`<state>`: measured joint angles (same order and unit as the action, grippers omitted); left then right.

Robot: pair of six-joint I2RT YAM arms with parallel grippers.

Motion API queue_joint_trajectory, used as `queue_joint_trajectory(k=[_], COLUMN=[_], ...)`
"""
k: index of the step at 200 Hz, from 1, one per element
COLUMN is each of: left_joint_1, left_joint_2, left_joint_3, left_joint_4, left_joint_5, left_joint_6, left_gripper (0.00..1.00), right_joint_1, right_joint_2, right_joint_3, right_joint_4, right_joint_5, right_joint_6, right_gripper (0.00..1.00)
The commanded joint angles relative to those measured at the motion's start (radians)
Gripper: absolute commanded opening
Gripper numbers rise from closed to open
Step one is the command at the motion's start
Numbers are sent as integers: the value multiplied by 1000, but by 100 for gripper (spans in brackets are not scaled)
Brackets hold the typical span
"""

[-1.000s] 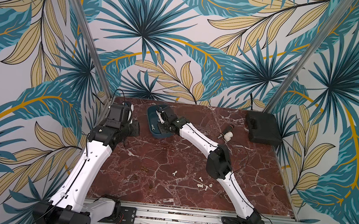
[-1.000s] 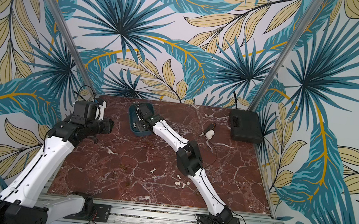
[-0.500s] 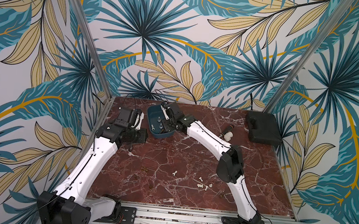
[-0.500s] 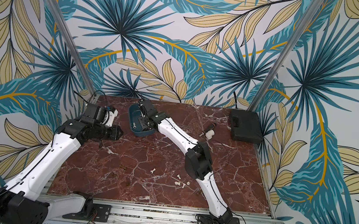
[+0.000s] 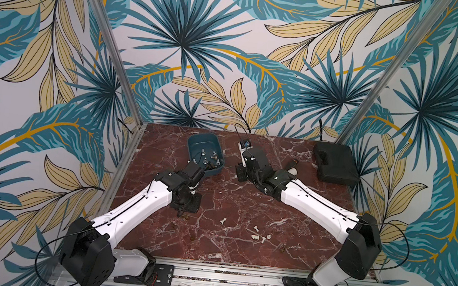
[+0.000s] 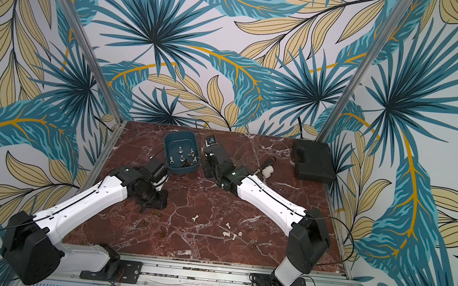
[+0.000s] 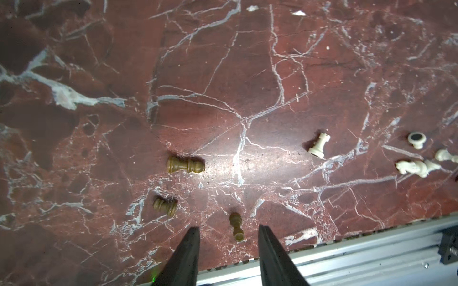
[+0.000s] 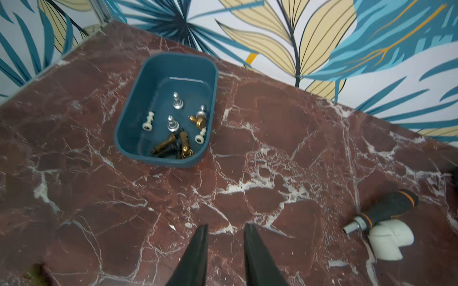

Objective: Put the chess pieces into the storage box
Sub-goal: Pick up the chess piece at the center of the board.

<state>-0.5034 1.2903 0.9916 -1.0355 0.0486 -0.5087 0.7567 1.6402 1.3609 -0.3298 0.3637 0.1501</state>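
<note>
Roughly nine chess pieces point(image 8: 172, 123) lie in the storage box point(image 8: 173, 161): silver, white, gold, dark brown and black, mostly tipped over and bunched toward one end. The box sits at the far side of the tabletop point(image 5: 245, 200), left of centre, close to the back wall.

Left out on the tabletop, near the front rail:
- three dark brown pieces point(image 7: 186, 165) on their sides
- a white rook point(image 7: 319, 144), tipped over
- a small white cluster point(image 7: 411, 168) of three or four
- one more dark piece point(image 5: 283, 248) further right, seen in a top view

Call it eight outstanding. By my count the job is about half done.

Left gripper point(image 7: 228, 227): jaws moderately apart, nothing held, poised over the dark brown pieces. One lies just between the tips in its wrist view. Height above it unclear.

Right gripper point(image 8: 226, 225): jaws narrowly apart, empty, aimed at bare marble just beside the box.

Black-handled tool point(image 8: 386, 208), white elbow fitting point(image 8: 389, 241) and black case point(image 5: 335, 168): not part of the job.
</note>
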Motion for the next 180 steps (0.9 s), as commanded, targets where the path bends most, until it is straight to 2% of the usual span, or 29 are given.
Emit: queue_joint_trajectory(k=[1,25,66,120,180], left_joint_1=[4,5,4,14,61], left_joint_2=[-3,36,28,7,16], left_joint_3=[-94,-186,-291,-310,-353], left_joint_4=[169,298,411,430,459], left_joint_5=[-9,-14,-101,-227,-201], left_joint_6=[-162,-268,-417,-476,-544], left_gripper=[44,43,44,44,44], right_joint_1=[-3,-3,-3,-3,-7], right_joint_2=[-20,-23,-28,-16,-7], right_joint_3=[-37,-44,-63,-82,-77], right_joint_4=[54,58,63,71,73], right_joint_5=[10,-7,-6,-25,-29], right_joint_6=[32,36,32,41,34], right_gripper=[29,30,29,30,30])
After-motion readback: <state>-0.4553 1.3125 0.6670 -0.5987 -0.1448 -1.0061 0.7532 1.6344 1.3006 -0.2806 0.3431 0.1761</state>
